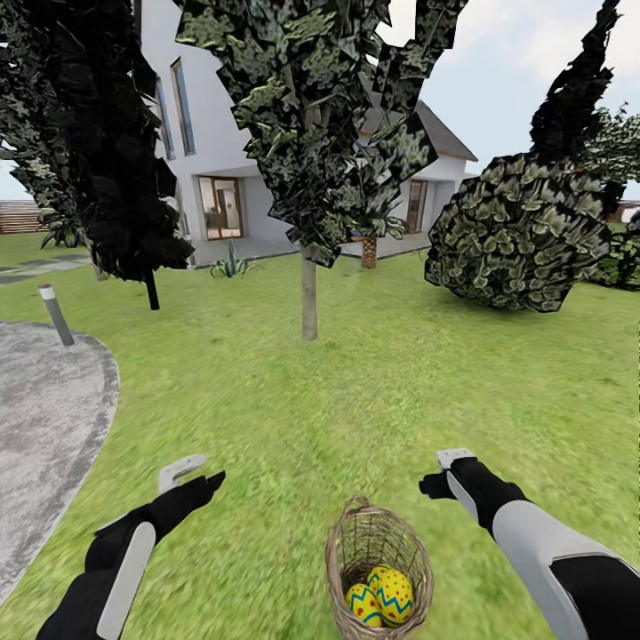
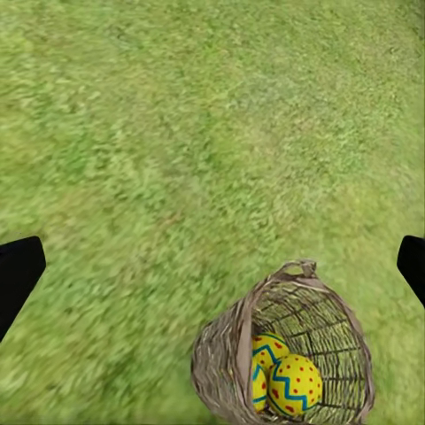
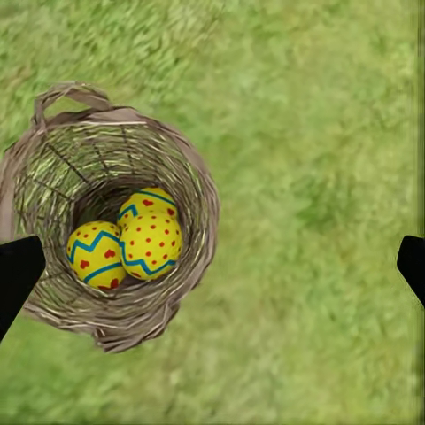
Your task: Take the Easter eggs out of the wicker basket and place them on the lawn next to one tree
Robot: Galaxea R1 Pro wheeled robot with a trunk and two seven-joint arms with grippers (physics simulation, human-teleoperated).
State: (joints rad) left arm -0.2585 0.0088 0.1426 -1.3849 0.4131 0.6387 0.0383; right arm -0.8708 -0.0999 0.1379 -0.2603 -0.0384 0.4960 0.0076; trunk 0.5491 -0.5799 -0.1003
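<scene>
You are at the first pick: all 3 Easter eggs [image 3: 133, 241] lie in the wicker basket [image 3: 188, 177], between your empty, spread left gripper [image 1: 194, 473] and right gripper [image 1: 442, 471]. Lower 1 gripper into the basket.

Three Easter eggs [image 3: 133, 239] showing in one wicker basket [image 3: 190, 177], two end effectors out front – left [image 1: 191, 476], right [image 1: 444, 471] – one pale-trunked tree [image 1: 308, 293], one round bush [image 1: 524, 236], one bollard [image 1: 56, 314]

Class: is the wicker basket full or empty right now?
Not empty: the wicker basket holds three Easter eggs clustered at its bottom.
</scene>
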